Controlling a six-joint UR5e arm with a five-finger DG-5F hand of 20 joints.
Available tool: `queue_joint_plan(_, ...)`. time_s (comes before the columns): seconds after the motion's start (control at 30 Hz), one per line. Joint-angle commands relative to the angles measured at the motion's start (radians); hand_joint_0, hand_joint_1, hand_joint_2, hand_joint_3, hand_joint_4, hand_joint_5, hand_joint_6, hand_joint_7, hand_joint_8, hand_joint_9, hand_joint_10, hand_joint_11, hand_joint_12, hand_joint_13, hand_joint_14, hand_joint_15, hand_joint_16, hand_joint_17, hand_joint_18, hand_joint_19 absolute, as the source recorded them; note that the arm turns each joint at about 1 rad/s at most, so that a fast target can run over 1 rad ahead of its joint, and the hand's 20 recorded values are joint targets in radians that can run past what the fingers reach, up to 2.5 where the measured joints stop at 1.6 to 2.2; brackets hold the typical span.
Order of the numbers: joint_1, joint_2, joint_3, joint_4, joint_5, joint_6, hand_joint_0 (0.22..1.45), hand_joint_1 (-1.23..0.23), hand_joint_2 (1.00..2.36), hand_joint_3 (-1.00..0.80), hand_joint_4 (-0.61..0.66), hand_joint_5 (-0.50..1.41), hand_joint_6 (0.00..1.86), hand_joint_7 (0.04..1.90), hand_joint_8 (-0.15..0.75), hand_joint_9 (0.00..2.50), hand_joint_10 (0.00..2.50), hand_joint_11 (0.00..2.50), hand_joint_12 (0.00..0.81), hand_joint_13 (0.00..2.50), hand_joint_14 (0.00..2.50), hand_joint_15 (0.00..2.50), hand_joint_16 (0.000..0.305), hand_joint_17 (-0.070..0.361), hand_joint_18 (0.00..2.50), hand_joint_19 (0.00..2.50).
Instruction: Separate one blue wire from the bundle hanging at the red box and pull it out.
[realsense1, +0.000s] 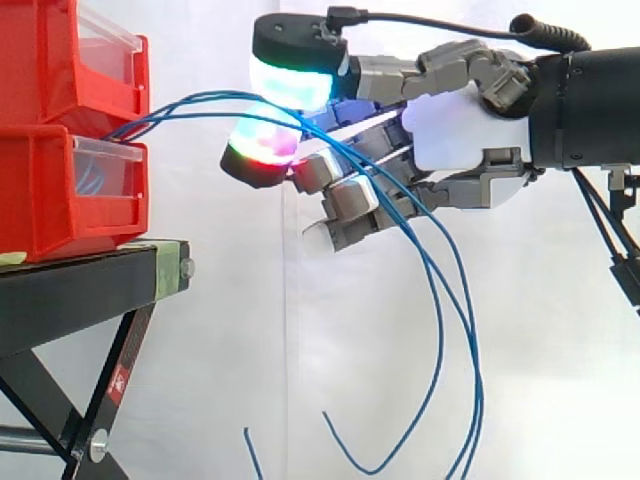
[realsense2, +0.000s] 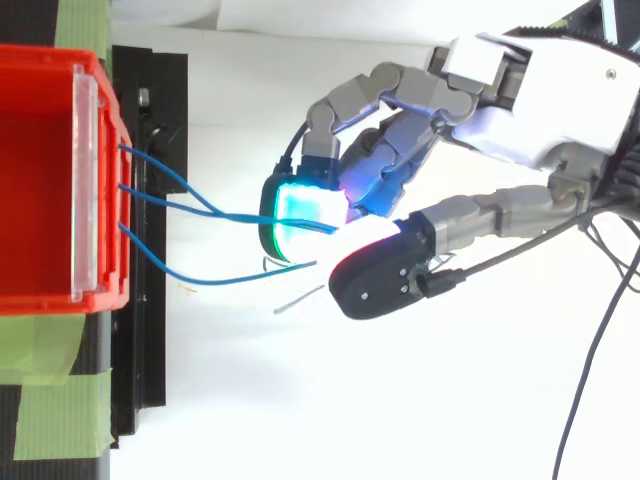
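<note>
Several thin blue wires (realsense1: 190, 100) come out at the front of the red boxes (realsense1: 60, 190) and arc right into my hand (realsense1: 460, 130). My hand reaches in from the right, level with the gap between the two stacked boxes. Its thumb pad (realsense1: 295, 75) glows white and cyan above, and a finger pad (realsense1: 260, 150) glows red and green below, with the wires pinched between them. Past the fingers the wires hang down in long loops (realsense1: 440, 330). From above, two wires (realsense2: 190, 205) converge between the pads of my hand (realsense2: 560, 90); a third (realsense2: 230, 279) runs lower, under the thumb.
The red boxes sit stacked on a black stand (realsense1: 90, 280) at the left, with a clear front panel (realsense2: 85, 185) on the box seen from above. Green tape (realsense2: 50, 410) marks the stand. A white curtain lies behind and below the hand.
</note>
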Motion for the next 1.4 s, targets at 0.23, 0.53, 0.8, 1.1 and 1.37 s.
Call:
queue_joint_plan(0.23,0.000,0.000,0.000,0.000,0.003,0.000,0.57,-0.56,1.00,-0.50,0.17,-0.22,0.92,0.96,0.347,1.13,0.01,1.39,0.422,1.32,0.02,1.14,0.057,0.129,0.74,0.57)
queue_joint_plan(0.53,0.000,0.000,0.000,-0.002,0.003,0.003,0.63,-0.66,1.02,-0.28,0.12,-0.21,0.94,0.99,0.354,1.19,0.01,1.43,0.417,1.35,0.02,1.15,0.055,0.123,0.77,0.59)
queue_joint_plan(0.8,0.000,0.000,0.000,0.000,0.000,0.003,0.63,-0.74,1.02,-0.20,0.08,-0.21,0.95,1.01,0.341,1.16,0.01,1.46,0.418,1.34,0.03,1.15,0.055,0.124,0.76,0.58)
queue_joint_plan(1.1,0.000,0.000,0.000,0.000,0.000,0.005,0.69,-0.89,1.02,-0.18,0.08,-0.23,0.94,1.01,0.322,1.03,0.01,1.41,0.407,1.24,0.03,1.12,0.055,0.123,0.72,0.51)
queue_joint_plan(1.37,0.000,0.000,0.000,0.000,0.000,0.005,0.72,-0.94,1.02,-0.27,0.07,-0.24,0.94,1.01,0.314,0.93,0.02,1.36,0.410,1.19,0.03,1.09,0.055,0.124,0.71,0.47)
